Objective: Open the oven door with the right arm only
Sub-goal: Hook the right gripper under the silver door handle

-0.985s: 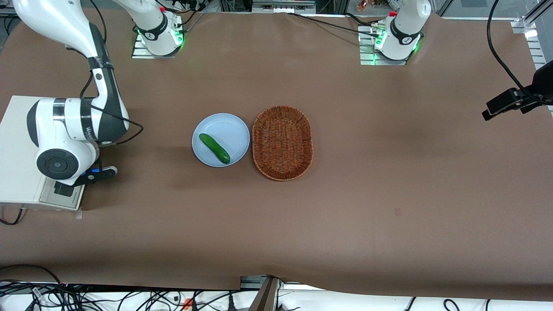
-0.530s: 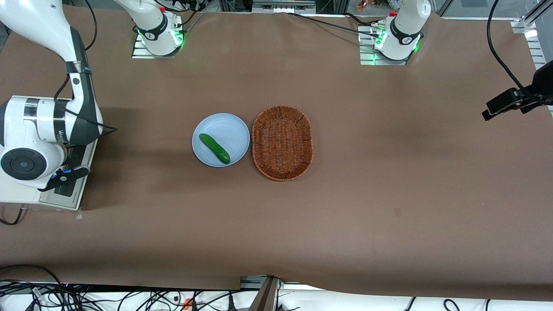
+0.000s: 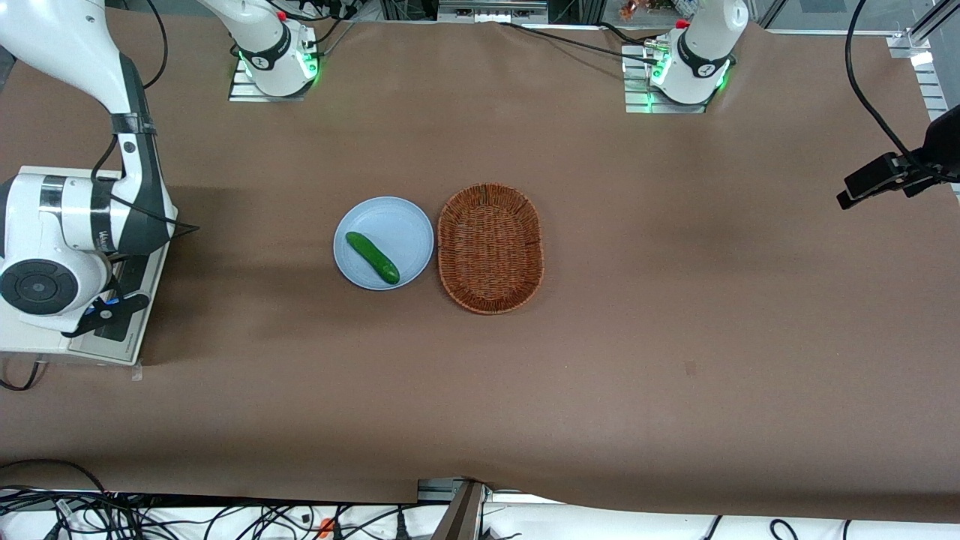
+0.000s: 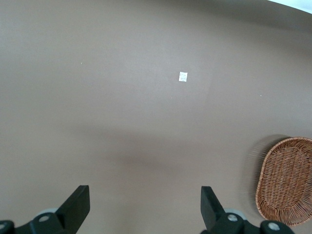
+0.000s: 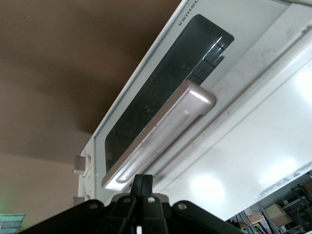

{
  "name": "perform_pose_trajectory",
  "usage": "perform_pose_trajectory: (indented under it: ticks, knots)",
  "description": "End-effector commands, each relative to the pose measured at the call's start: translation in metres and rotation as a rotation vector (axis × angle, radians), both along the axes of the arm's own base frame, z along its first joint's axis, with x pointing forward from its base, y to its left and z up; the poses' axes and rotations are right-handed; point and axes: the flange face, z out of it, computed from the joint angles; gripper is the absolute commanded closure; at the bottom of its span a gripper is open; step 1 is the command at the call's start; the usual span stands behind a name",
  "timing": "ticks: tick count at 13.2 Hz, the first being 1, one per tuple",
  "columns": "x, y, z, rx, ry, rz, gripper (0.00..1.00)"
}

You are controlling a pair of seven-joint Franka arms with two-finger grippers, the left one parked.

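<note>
Cucumber (image 3: 372,257) on plate (image 3: 401,221); wicker basket (image 3: 490,248) just beside.

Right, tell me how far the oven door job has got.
Done: the small black gripper, fingers shut, has reached the silver bar handle of the cream-white toaster oven's dark-glass door. In hand: lining up with that handle; nothing is gripped. Left: swinging the door open; it looks closed.

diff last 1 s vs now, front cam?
The right arm swung toward the working arm's end of the table, so it now hangs over the toaster oven; most of that shift came early. Its gripper sits right at the oven door's silver handle. Plate, cucumber and basket stayed put.
</note>
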Motion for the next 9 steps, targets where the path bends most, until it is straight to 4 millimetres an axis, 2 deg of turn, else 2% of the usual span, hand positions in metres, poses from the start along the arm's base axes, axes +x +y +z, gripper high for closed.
perform_pose_trajectory:
  ticks: [1,5,9]
  knots:
    - [0.002,-0.006,-0.005,-0.005,0.002,0.024,1.0]
    - [0.005,-0.008,-0.018,0.003,-0.001,0.032,1.0]
    - [0.007,0.001,-0.039,0.038,-0.01,0.013,1.0]
